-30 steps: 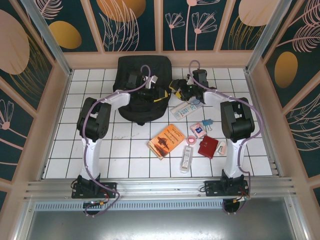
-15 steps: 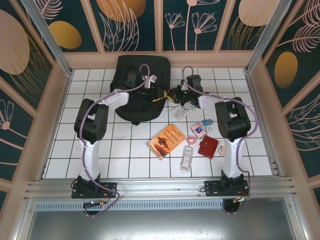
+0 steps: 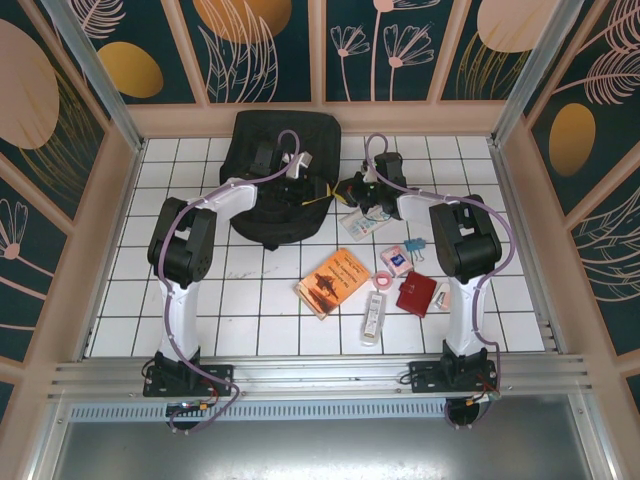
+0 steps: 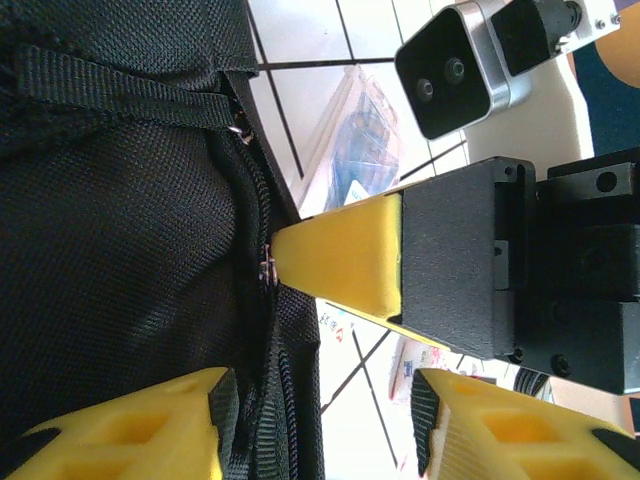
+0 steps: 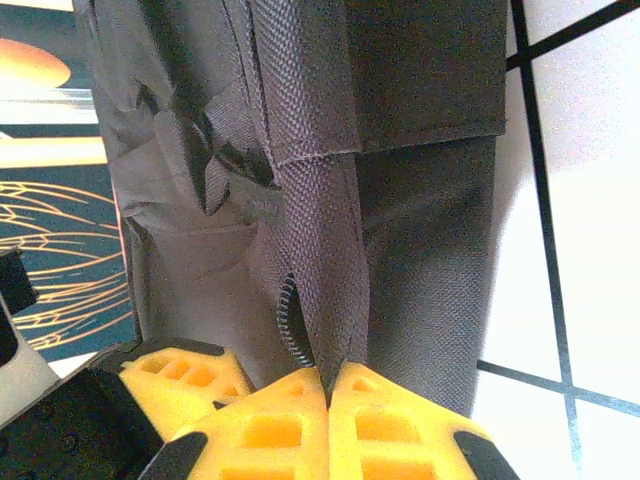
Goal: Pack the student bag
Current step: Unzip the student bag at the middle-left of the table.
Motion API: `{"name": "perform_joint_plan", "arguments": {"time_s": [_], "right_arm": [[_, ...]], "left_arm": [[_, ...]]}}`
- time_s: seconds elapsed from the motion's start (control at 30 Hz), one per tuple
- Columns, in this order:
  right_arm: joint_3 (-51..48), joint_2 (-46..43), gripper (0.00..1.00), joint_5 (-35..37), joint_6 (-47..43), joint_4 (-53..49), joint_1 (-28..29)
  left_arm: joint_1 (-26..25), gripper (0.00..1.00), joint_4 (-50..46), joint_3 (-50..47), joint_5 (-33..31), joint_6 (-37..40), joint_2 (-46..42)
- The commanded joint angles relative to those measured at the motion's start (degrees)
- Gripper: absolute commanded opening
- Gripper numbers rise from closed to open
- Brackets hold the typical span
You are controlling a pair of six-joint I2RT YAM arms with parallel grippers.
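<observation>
The student bag [image 3: 265, 150] is a big black fabric backpack lying flat at the back of the tiled table. My right gripper [image 3: 352, 190] is at the bag's right edge. In the right wrist view it [image 5: 328, 375] is shut on a fold of bag [image 5: 420, 200] fabric right beside the zipper [image 5: 288, 320]. My left gripper [image 3: 305, 188] hovers over the same edge. Its jaws [image 4: 315, 430] stand open around the bag's [image 4: 120, 200] rim, with one finger [image 4: 130, 435] against the cloth. The right gripper's yellow finger [image 4: 345, 260] meets the zipper there.
In front of the bag lie a clear packet [image 3: 372, 218], an orange book [image 3: 333, 282], a pink tape roll [image 3: 385, 280], a dark-red wallet [image 3: 416, 293], a white tube [image 3: 373, 315] and a binder clip [image 3: 415, 246]. Painted walls close in the table.
My right gripper has dipped slightly at the bag's edge and shut on the fabric. The left gripper has shifted slightly toward the same edge and stays open.
</observation>
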Motion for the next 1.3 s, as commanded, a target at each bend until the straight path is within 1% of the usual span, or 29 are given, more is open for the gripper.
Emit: {"name": "perform_joint_plan", "arguments": {"time_s": [0.0, 0.13, 0.2, 0.3, 0.43, 0.63, 0.67, 0.73, 0.8, 0.97, 1.03, 1.07, 1.2, 1.23, 1.27], "right_arm": [[-0.8, -0.3, 0.0, -1.5, 0.8, 2.8, 0.2], [-0.2, 0.1, 0.0, -1.5, 1.3, 2.9, 0.2], [0.2, 0.3, 0.0, -1.7, 1.6, 3.0, 0.3], [0.8, 0.6, 0.0, -1.9, 2.0, 3.1, 0.5], [1.6, 0.6, 0.0, -1.6, 2.1, 2.8, 0.8], [2.6, 0.7, 0.0, -1.7, 1.8, 1.6, 1.0], [2.7, 0.6, 0.0, -1.6, 1.8, 1.5, 1.0], [3.0, 0.4, 0.0, -1.4, 1.4, 0.8, 1.0], [3.0, 0.2, 0.0, -1.0, 0.9, -0.2, 0.9], [2.4, -0.5, 0.0, -0.2, 0.3, -1.6, 0.0], [2.1, -0.9, 0.05, 0.4, -0.1, -2.3, -0.6], [2.2, -1.0, 0.1, 0.7, -0.4, -3.0, -0.9], [3.6, -0.5, 0.39, 0.3, -1.7, -4.2, -1.4], [4.2, -0.1, 0.45, 0.0, -1.8, -4.3, -1.4], [4.8, 0.2, 0.49, -0.4, -1.8, -4.3, -1.4]], "left_arm": [[0.1, 0.51, -0.1, -1.2, 1.5, 0.7, -1.7], [0.0, 0.49, 3.0, -3.5, 4.3, -1.2, -2.9], [-0.1, 0.47, 3.3, -4.1, 4.7, -1.3, -3.1], [0.0, 0.41, 2.9, -4.4, 4.9, -1.3, -2.3], [-0.4, 0.28, 3.4, -4.2, 5.4, -1.5, -1.7], [-0.6, 0.16, 2.9, -3.0, 5.6, -1.5, -1.6], [-0.6, 0.13, 2.4, -2.8, 5.4, -1.3, -1.3], [-0.6, 0.0, 1.2, -2.4, 4.8, -0.7, -0.9], [-0.6, 0.0, 0.8, -2.6, 4.2, -0.6, -0.8], [-0.5, 0.0, -1.1, -3.4, 0.4, 0.4, -3.1], [-0.5, 0.0, -1.6, -4.2, -0.5, 0.6, -4.2], [-0.5, 0.0, -2.0, -4.5, -0.8, 0.6, -4.6], [-0.5, 0.0, -1.9, -6.5, -0.6, 0.5, -5.7], [-0.5, 0.0, -1.5, -7.2, -0.7, 0.3, -5.9], [-0.5, 0.0, -1.0, -7.8, -0.5, 0.1, -6.1]]}}
